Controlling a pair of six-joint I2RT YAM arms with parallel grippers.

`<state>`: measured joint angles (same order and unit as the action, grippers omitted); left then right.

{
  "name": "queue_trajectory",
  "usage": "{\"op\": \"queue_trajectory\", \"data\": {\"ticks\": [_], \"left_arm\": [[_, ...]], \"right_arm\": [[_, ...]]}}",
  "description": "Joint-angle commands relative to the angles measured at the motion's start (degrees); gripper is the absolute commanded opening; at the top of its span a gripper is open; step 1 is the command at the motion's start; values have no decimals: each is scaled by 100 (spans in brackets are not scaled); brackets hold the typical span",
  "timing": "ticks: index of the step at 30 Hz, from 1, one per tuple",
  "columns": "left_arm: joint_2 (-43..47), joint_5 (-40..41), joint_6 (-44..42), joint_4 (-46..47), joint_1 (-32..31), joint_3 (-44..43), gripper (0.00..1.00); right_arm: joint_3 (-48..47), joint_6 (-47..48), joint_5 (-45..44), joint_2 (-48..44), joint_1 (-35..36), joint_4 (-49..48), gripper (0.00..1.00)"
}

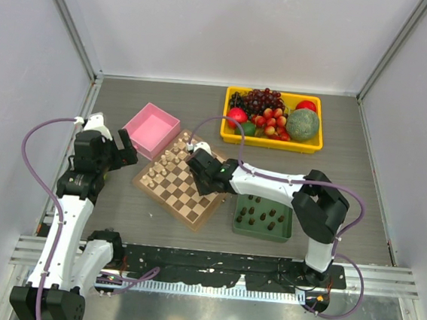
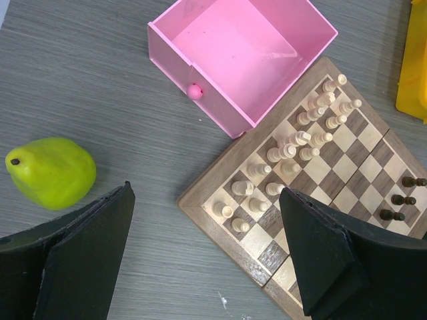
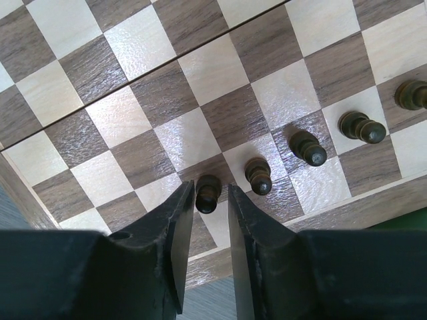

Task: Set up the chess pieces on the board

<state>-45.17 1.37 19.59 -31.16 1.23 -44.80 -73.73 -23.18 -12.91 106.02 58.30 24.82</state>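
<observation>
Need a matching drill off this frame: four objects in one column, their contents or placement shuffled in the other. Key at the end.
Objects
1. pink box
2. green tray
3. yellow bin
4. pear

Contents or placement
A. piled with fruit
B. lying loose on the table
C. empty
D. holds dark chess pieces

Pairs: 1-C, 2-D, 3-A, 4-B
</observation>
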Motion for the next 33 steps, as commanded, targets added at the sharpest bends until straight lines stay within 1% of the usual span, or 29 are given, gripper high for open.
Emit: {"op": "queue_trajectory", "data": {"ticks": [1,5,9,11,14,17,18,19,22,23,24,25,26,29,33], "left_arm": [[17,-84,71,92,17,-214,99],[17,-84,71,92,17,-214,99],[8,-75,71,92,17,-205,99],[17,-84,71,83,26,-214,99],[26,-66,71,84,26,-214,99],[26,-84,71,83,26,-214,99],[34,-93,62,83,17,-214,99],[34,-93,71,83,17,-214,99],[52,-101,71,83,17,-214,99],[61,-93,71,75,17,-222,99],[52,-93,80,75,17,-205,99],[52,-101,80,66,17,-205,99],[52,-101,80,83,17,-205,99],[52,-101,80,75,17,-214,99],[52,-101,80,75,17,-196,99]], "right_arm": [[-211,129,-10,-204,-29,-74,34],[-247,182,182,-406,-21,-91,36],[-220,191,420,-897,-21,-109,36],[-107,244,316,-1221,-12,-135,38],[323,349,-44,-1741,-64,-127,40],[824,270,-317,-2460,-423,-65,40],[1130,166,-344,-2628,-529,-56,40],[1272,60,-353,-2865,-774,-56,40],[2105,-178,-187,-3507,-1355,-12,40],[2448,-248,-108,-3587,-1670,23,40],[2599,-231,15,-3779,-1960,23,40],[2897,-266,68,-3860,-2059,40,40],[3030,-275,130,-4000,-2260,49,40],[3382,-275,122,-4142,-2516,93,40],[3366,-249,69,-3870,-2666,216,40]]}}
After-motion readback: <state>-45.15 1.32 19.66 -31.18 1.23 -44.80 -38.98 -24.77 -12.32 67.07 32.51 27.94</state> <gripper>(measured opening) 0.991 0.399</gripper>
